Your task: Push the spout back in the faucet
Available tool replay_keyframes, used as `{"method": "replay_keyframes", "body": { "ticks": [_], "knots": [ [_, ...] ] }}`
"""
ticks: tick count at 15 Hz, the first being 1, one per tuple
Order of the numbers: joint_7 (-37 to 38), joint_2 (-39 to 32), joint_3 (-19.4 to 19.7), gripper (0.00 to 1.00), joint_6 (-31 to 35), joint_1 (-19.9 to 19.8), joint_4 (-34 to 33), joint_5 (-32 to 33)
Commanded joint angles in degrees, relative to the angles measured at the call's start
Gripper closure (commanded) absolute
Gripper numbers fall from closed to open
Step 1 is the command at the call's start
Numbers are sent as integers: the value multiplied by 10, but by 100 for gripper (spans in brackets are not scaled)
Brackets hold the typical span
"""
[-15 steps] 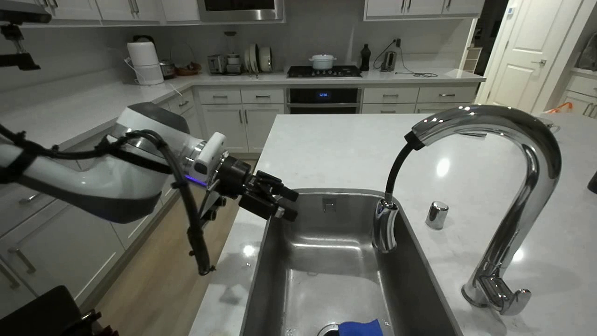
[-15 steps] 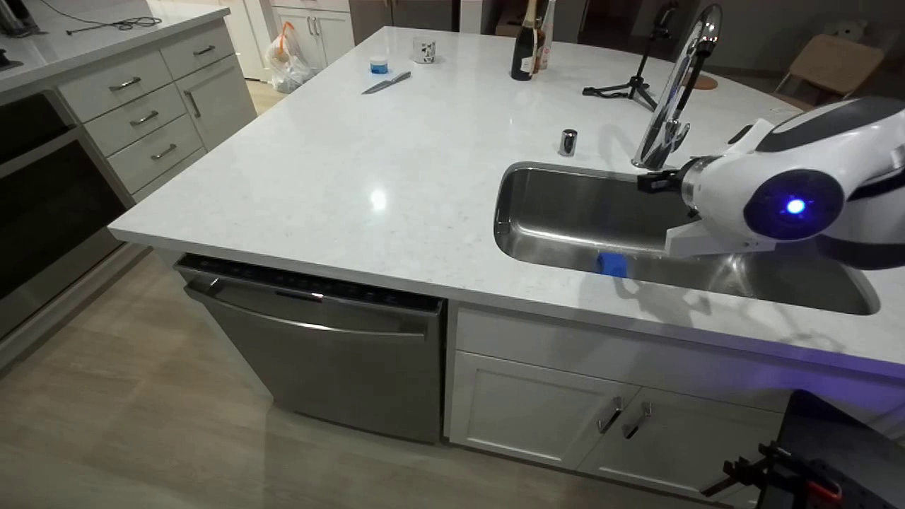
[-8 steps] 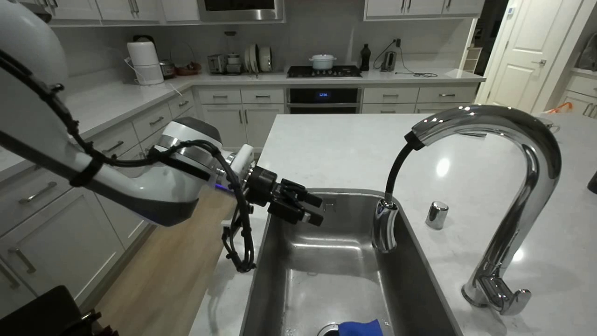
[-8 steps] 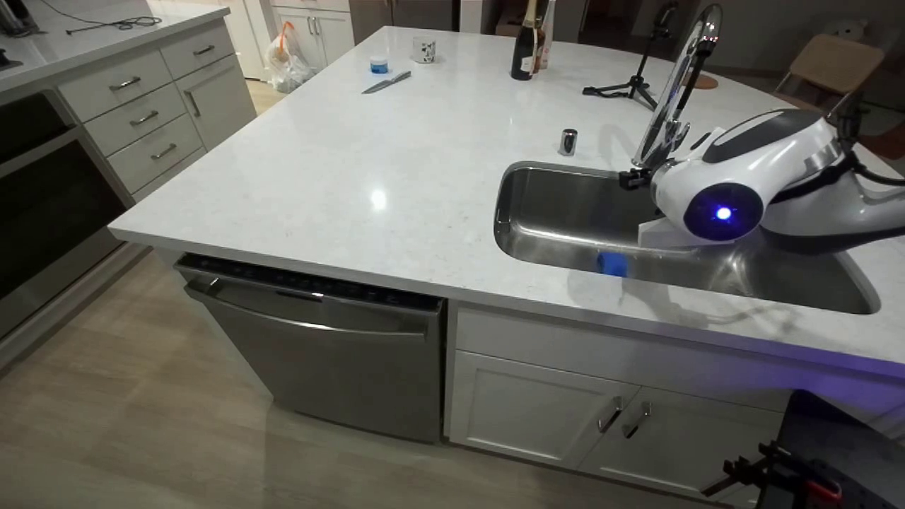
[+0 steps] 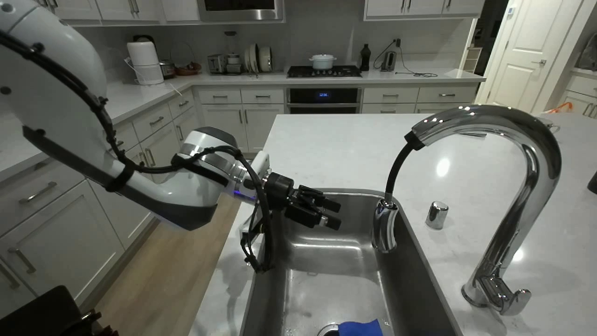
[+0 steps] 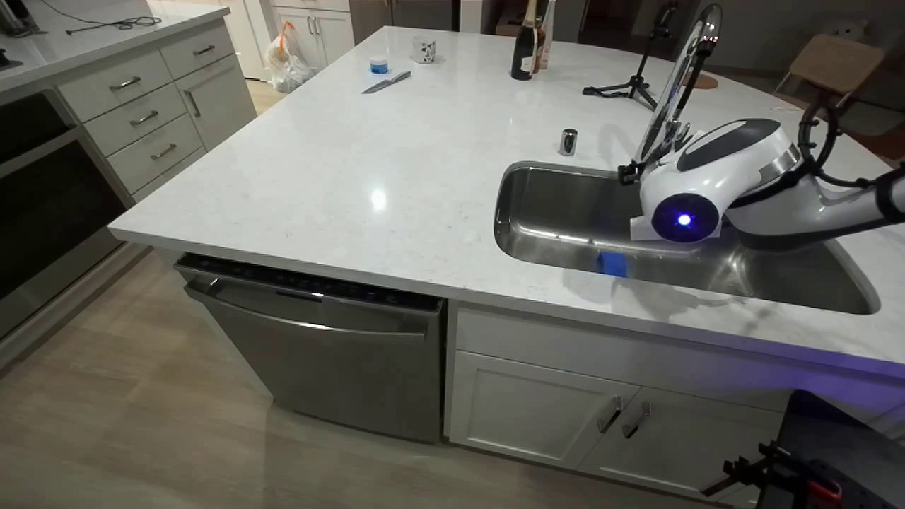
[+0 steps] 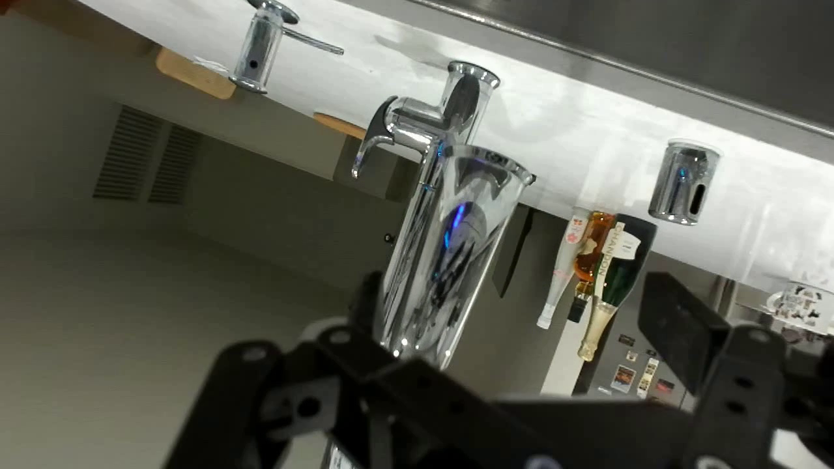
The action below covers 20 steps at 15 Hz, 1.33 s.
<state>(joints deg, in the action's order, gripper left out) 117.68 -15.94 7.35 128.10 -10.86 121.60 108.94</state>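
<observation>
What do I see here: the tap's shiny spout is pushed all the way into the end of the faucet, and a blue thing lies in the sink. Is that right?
Not quite: the spout is out of the faucet, hanging below its end on a black hose, as seen in an exterior view. The blue thing does lie in the sink.

Free gap btwn hand point(image 5: 333, 213) & spout point(image 5: 385, 228), faucet point(image 5: 522, 210) beyond.

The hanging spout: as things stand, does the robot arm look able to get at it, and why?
Probably yes. The tool is open and faces the spout, with nothing visible between them; the wrist view shows the spout off-centre, so a small sideways shift may help.
</observation>
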Motion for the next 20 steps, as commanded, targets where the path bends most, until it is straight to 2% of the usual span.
{"method": "replay_keyframes", "body": {
  "ticks": [1,5,7,14,20],
  "knots": [
    [17,-17,-1,0,-28,-4,-16,14],
    [40,-21,-1,0,-48,-10,-21,25],
    [22,-15,-4,0,-37,-12,-12,9],
    [29,-15,-4,0,-37,-12,-12,9],
    [59,-27,-4,0,-80,-7,-14,13]
  ]
}}
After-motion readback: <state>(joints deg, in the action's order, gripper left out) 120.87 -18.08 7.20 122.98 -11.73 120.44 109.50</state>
